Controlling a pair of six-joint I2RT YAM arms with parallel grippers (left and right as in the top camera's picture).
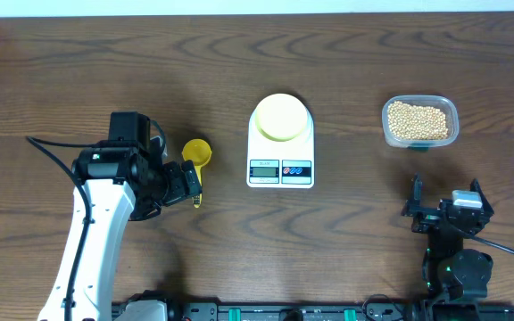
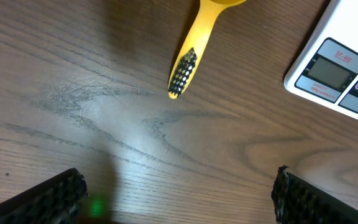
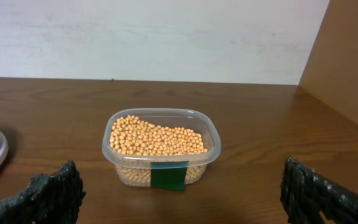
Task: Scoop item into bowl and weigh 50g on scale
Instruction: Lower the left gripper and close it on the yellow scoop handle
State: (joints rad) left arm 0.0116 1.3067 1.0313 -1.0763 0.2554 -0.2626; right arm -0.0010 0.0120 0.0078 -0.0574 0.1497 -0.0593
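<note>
Wooden table (image 1: 78, 80), seen from overhead.
- White digital scale (image 1: 280, 169) sits at centre. The pale yellow-green bowl (image 1: 281, 117) rests on its platform.
- Beans (image 1: 418, 121) fill a clear plastic tub (image 1: 456, 120) well to the right of the scale. The tub has a green label (image 3: 169, 176) on its near wall.
- Yellow scoop (image 1: 195, 153) lies just left of the scale, handle pointing toward the robot. The handle end has a black dotted grip.
- Left gripper (image 2: 179, 196) is over the scoop handle end with its fingers (image 2: 48, 196) spread wide. It holds nothing. In the wrist view the handle tip lies ahead of the fingers, not between them.
- Right gripper (image 3: 182, 202) is well above the table at the near right edge, facing the tub, well apart from it. Its fingers (image 3: 48, 193) are spread wide and empty.
- Scale display is too small to read.
</note>
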